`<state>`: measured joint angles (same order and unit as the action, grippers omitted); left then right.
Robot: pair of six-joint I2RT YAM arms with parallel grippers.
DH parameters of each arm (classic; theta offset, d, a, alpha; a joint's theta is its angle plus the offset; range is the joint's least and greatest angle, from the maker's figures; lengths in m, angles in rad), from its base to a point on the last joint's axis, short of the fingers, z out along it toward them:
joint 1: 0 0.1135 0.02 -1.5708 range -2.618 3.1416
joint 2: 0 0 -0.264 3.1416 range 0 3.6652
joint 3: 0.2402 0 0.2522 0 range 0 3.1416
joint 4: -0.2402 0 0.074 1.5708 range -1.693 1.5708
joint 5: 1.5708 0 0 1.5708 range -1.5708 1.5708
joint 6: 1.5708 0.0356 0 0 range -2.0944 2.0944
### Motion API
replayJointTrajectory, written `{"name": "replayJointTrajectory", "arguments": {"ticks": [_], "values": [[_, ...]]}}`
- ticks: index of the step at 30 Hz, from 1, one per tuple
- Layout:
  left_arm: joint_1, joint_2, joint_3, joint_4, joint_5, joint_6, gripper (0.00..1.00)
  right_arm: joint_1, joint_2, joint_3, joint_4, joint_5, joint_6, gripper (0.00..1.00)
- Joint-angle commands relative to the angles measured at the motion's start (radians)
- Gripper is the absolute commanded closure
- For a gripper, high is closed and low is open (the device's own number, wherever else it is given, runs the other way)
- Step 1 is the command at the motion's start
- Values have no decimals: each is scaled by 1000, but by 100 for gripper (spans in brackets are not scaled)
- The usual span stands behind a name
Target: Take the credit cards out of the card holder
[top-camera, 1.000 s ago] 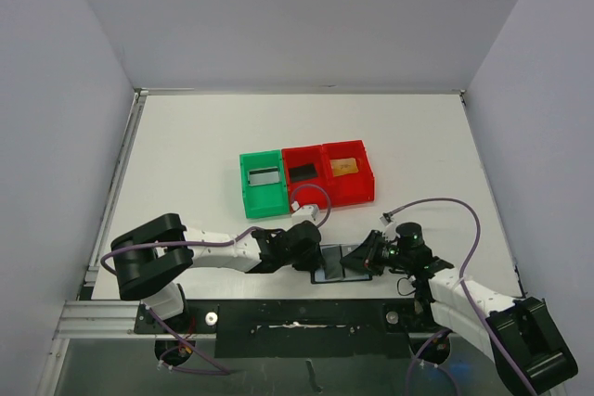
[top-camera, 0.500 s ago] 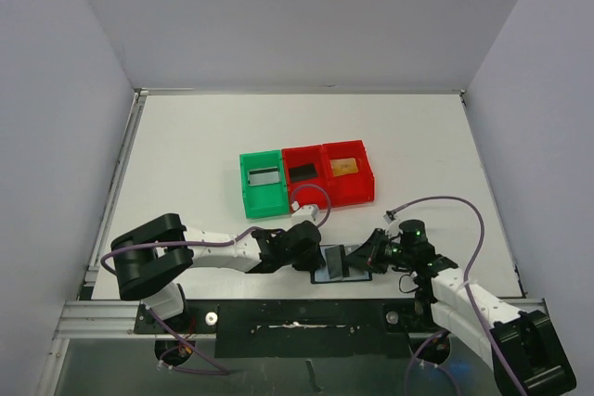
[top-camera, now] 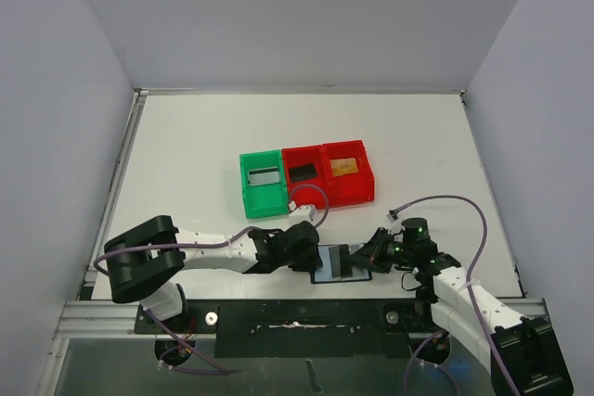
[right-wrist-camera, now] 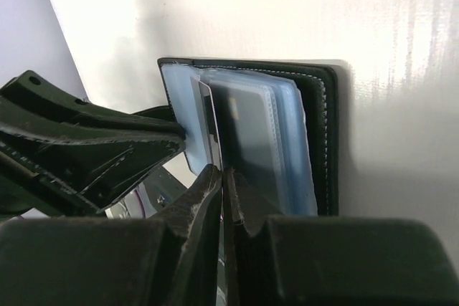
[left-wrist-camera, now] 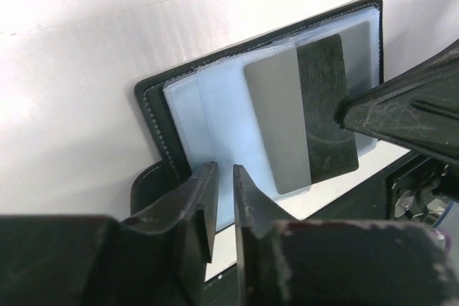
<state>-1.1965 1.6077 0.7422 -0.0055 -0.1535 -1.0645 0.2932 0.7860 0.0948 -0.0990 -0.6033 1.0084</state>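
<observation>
The card holder [left-wrist-camera: 188, 109] lies open on the table [top-camera: 186, 155] between the two grippers, pockets up. The left gripper [left-wrist-camera: 224, 175] has its jaws almost together on the edge of a clear pocket leaf at its fingertips. The right gripper [right-wrist-camera: 221, 174] is pinched tight on the edge of a grey-and-black card [left-wrist-camera: 305, 109] — the card sticks partway out of a pocket, right at that gripper's tips. Well beyond both grippers stand a green bin [top-camera: 251, 199] and two red bins [top-camera: 353, 194] — a credit card [top-camera: 345, 166] in each.
</observation>
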Motion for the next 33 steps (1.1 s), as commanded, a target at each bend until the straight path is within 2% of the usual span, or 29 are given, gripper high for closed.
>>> {"name": "replayJointTrajectory", "arguments": {"ticks": [1, 5, 12, 15, 19, 23, 26, 33], "values": [[-2, -65, 33, -114, -53, 44, 81, -2, 39, 26, 87, -15, 11, 96], [-3, -74, 90, -141, -89, 76, 72, 13, 72, -14, 239, -27, 90, 96], [-3, -61, 80, 25, -6, 120, 71, 69, 137, -3, 255, 16, 89, 95], [-1, -13, 109, 36, 40, 155, 71, 77, 148, -12, 274, 20, 97, 95], [0, 52, 116, 51, 57, 153, 80, 83, 150, -12, 281, 20, 100, 95], [5, 92, 117, -4, 40, 111, 97, 84, 147, -13, 276, 20, 102, 94], [3, 86, 105, -50, 9, 89, 100, 85, 136, -11, 274, 25, 103, 92], [9, 35, -3, 2, 0, 43, 100, 88, 134, -7, 286, 19, 104, 87]]}}
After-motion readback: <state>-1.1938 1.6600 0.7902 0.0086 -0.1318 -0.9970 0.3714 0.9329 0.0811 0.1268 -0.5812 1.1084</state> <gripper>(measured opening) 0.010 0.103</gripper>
